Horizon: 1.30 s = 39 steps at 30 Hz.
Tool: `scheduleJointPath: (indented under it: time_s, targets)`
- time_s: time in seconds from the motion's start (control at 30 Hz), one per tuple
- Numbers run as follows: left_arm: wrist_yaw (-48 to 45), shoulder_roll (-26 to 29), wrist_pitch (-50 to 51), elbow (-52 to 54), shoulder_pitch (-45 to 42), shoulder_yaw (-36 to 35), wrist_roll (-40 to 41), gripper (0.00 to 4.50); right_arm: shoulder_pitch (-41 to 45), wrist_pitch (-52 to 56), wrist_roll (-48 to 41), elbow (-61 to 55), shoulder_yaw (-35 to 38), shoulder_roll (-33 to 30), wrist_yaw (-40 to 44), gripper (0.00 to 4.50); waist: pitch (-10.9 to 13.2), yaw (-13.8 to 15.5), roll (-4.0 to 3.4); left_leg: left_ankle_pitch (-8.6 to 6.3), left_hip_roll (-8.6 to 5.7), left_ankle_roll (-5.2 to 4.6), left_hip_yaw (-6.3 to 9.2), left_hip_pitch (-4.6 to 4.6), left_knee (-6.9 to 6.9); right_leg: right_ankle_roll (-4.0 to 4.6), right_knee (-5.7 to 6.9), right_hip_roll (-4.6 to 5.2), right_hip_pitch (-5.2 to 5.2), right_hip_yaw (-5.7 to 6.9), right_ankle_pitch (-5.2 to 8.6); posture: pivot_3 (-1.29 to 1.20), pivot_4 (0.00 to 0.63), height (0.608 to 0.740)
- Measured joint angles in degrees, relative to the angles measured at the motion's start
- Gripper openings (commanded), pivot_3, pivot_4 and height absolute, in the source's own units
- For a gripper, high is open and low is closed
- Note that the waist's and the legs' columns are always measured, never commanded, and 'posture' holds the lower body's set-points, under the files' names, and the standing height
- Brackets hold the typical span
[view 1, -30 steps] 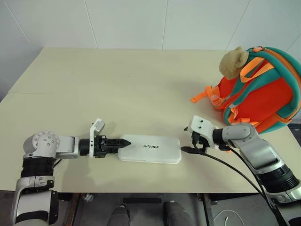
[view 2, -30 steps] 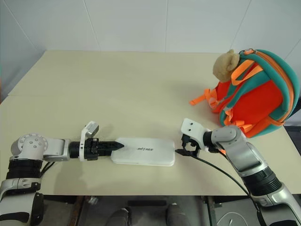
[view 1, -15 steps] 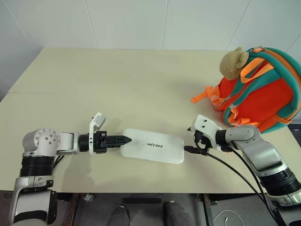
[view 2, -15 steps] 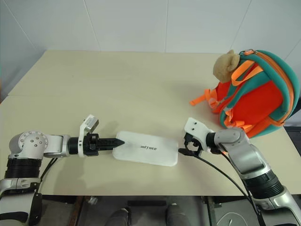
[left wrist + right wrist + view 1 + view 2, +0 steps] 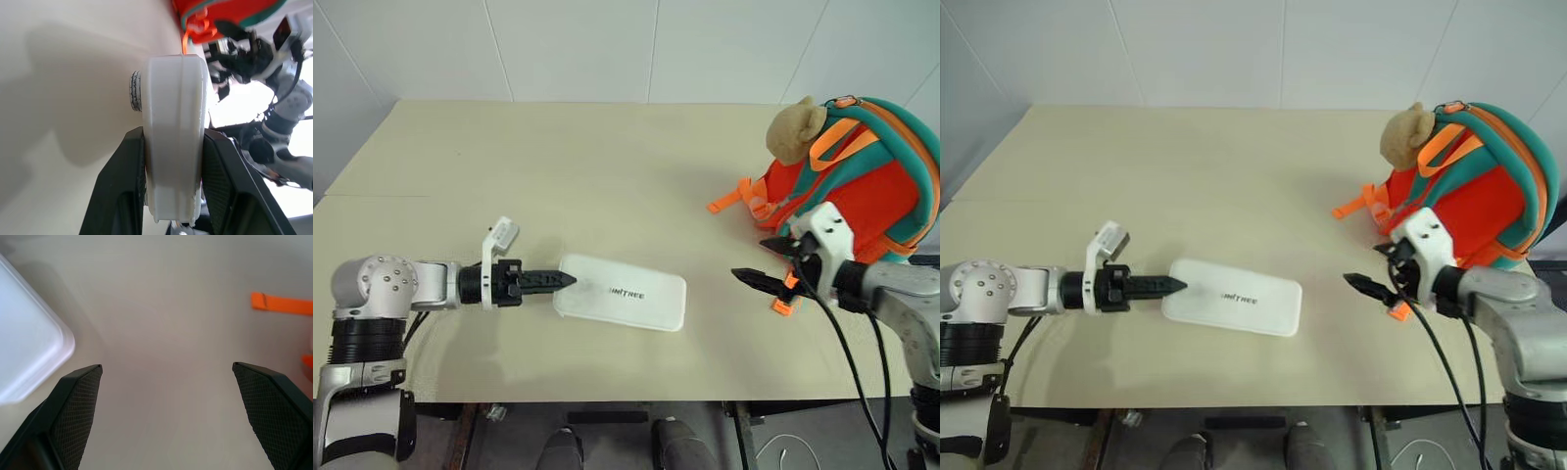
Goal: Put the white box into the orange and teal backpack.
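Note:
The white box lies flat-ish near the table's front edge, lettering up, with a shadow under its left end. My left gripper is shut on that left end; in the left wrist view both black fingers clamp the sides of the box. The orange and teal backpack stands upright at the right, a tan plush bear at its top. My right gripper hovers open just in front of the backpack, well right of the box. Between its fingers is bare table.
The cream table stretches wide behind the box. Orange straps trail from the backpack onto the table. A black cable hangs from my right arm past the table's front edge. A white wall stands behind.
My right gripper pulled away from the box's right end, rising and swinging right to the backpack. My left gripper closed on the box's left end and lifted slightly.

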<state>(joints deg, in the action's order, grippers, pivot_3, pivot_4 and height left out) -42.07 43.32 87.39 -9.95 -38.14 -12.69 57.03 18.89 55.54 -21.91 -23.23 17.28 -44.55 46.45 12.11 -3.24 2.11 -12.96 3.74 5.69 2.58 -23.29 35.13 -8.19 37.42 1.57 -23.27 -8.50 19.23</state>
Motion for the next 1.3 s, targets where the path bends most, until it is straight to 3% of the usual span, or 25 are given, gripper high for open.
scheduleJointPath:
  time_s: [0.23,0.4,0.67,0.77,1.13,1.3]
  targets:
    - [2.53,-5.33,-0.28,-2.29,-2.81,-6.32,0.15,1.22,3.19,-1.50,0.10,5.52,5.40,2.11,-8.41,4.50,0.00,-0.09,0.00,0.00,0.00,0.00,-0.01,-0.01,-0.03,-0.01,-0.01,0.00,-0.02,-0.01,0.00,0.00,0.150,0.740]
    - [4.05,-6.88,0.55,-2.36,-4.47,-9.42,0.21,1.22,7.09,-4.54,2.45,11.29,3.88,3.21,-14.46,4.50,0.00,-0.23,0.00,-0.01,0.00,0.00,-0.04,-0.02,-0.11,-0.01,-0.02,0.00,-0.07,-0.04,0.00,0.00,0.150,0.740]
    - [7.05,-8.82,1.32,-2.30,-4.63,-12.73,0.23,1.22,16.70,-10.52,4.97,22.29,0.03,11.41,-22.98,4.50,0.01,-0.36,-0.01,0.00,0.00,0.02,-0.05,-0.03,-0.12,-0.01,0.00,0.00,-0.11,-0.06,0.00,0.00,0.150,0.740]
    - [8.39,-9.81,1.31,-2.28,-5.00,-14.68,0.38,1.22,20.65,-12.32,4.98,25.39,0.08,13.63,-25.59,3.90,0.01,-0.29,-0.01,0.00,0.01,0.02,-0.05,-0.04,-0.14,-0.01,0.01,0.00,-0.12,-0.05,0.00,0.00,0.150,0.740]
    - [14.68,-11.36,0.65,-2.11,-5.01,-22.05,0.48,1.22,24.13,-14.89,3.34,27.74,-0.28,15.84,-26.32,0.12,0.01,-0.50,-0.02,0.00,0.01,0.04,-0.05,-0.05,-0.15,-0.01,0.01,0.01,-0.12,-0.05,-0.01,0.00,0.150,0.740]
    - [15.80,-9.40,-1.00,-2.79,-5.44,-23.55,0.43,1.22,25.70,-11.60,-1.14,22.37,-2.77,16.52,-23.03,0.00,0.02,-1.75,-0.02,0.01,0.02,0.07,-0.05,-0.05,-0.22,-0.02,0.02,0.01,-0.17,-0.06,0.00,0.00,0.150,0.740]
